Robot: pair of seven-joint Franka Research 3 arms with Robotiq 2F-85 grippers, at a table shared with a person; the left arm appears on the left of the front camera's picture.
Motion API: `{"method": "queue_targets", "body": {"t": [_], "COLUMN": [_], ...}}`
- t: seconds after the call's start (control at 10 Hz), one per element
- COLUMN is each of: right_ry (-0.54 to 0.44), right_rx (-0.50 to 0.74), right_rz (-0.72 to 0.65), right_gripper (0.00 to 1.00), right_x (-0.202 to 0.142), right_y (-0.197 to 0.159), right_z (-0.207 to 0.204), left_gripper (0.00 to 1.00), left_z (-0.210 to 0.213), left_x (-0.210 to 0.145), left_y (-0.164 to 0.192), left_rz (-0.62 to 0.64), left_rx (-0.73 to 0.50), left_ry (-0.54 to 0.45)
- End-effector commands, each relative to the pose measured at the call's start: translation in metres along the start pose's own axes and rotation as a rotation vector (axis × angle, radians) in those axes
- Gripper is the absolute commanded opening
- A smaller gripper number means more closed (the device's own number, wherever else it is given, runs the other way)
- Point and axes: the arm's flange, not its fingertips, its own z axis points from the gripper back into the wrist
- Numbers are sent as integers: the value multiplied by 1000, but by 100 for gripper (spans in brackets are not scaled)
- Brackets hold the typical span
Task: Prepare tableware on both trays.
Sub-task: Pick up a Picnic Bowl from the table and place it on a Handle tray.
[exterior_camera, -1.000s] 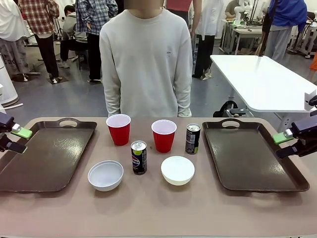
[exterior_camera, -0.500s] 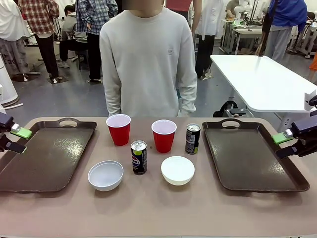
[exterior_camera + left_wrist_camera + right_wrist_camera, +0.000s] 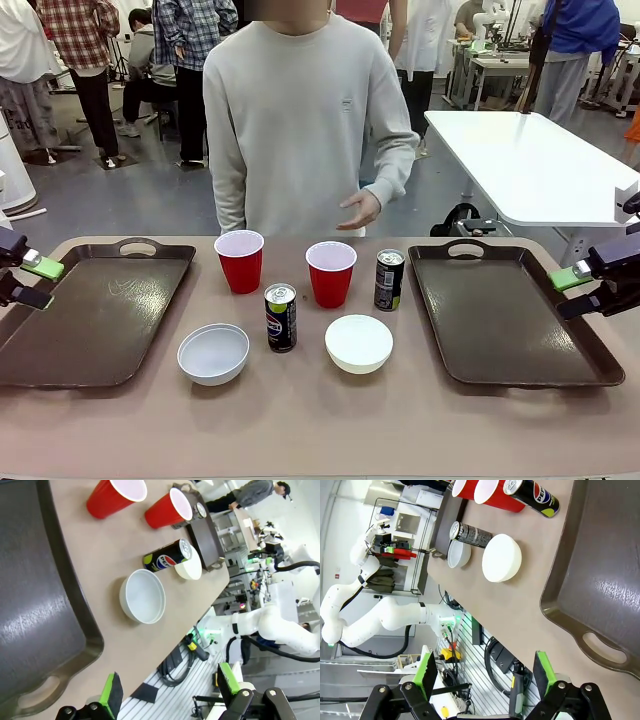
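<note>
Near strip of table is bare along the whole front edge. Next row: left bowl, near can, right bowl, all apart; the can stands upright between the bowls, slightly farther back. Behind them, left cup, right cup and far can stand in a line, upright, cups mouth-up. The far can is just beside the inner rim of the right tray. Left tray and right tray flank the group, both bare inside.

Left end effector hangs at the left tray's outer rim, fingers spread, nothing between them. Right end effector is at the right tray's outer rim, likewise spread and holding nothing.

Person stands past the far edge, one hand raised palm-up, just behind the right cup.
</note>
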Motion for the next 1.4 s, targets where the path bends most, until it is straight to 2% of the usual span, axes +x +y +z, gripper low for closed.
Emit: {"method": "queue_targets", "body": {"t": [0.0,0.1,0.3,0.4,0.5,0.7,1.0,1.3], "right_ry": [-4,-4,-4,-4,-4,-4,-4,-4], "right_rx": [14,14,14,14,14,14,14,14], "right_rz": [4,4,4,4,4,4,4,4], "right_gripper": [100,100,100,100,100,100,100,100], "right_x": [1,1,1,1,1,1,1,1], "right_y": [-1,-1,-1,-1,-1,-1,-1,-1], "right_z": [0,0,0,0,0,0,0,0], "left_gripper": [100,100,100,100,100,100,100,100], "left_z": [0,7,20,17,6,-39,-112,-176], "left_x": [0,7,16,22,29,44,70,78], "left_y": [0,-15,-56,-82,-109,-138,-161,-139], "left_rz": [0,-15,-42,-66,-100,-130,-179,-195], "left_rx": [0,107,248,359,472,635,850,890], "left_ry": [0,15,63,121,174,216,191,208]}}
